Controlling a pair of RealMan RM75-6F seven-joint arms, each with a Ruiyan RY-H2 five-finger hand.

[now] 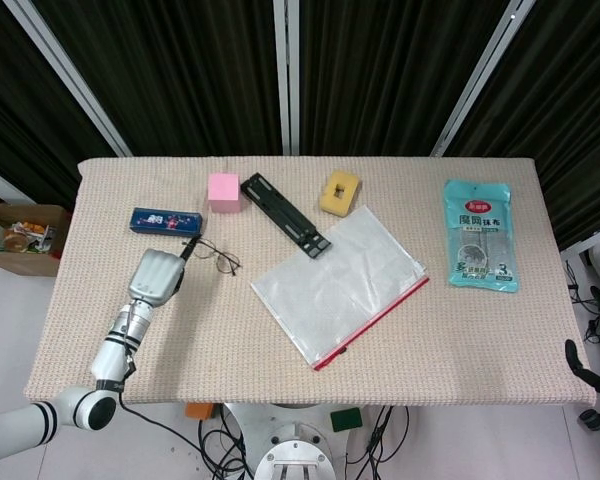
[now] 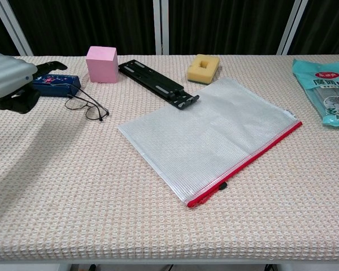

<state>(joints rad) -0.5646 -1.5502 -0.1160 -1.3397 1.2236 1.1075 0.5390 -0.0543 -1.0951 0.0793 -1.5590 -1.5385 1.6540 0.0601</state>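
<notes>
Overhead, left hand (image 1: 155, 274) sat back-up w/ nothing visibly held, finger state unclear, just beside the glasses (image 1: 216, 256) lying loose on the table (image 1: 460, 340); chest cam: hand (image 2: 10, 79) left of untouched glasses (image 2: 87, 105), not yet picked up; right hand at right edge of overhead shot.

Bright, even overhead light; sharp focus throughout. Soft grey shadow on the bench (image 2: 56, 186) under the left hand (image 2: 8, 79). Faint sheen on the pouch (image 2: 214, 135) and packet (image 1: 480, 235). Black curtains, no detail.
</notes>
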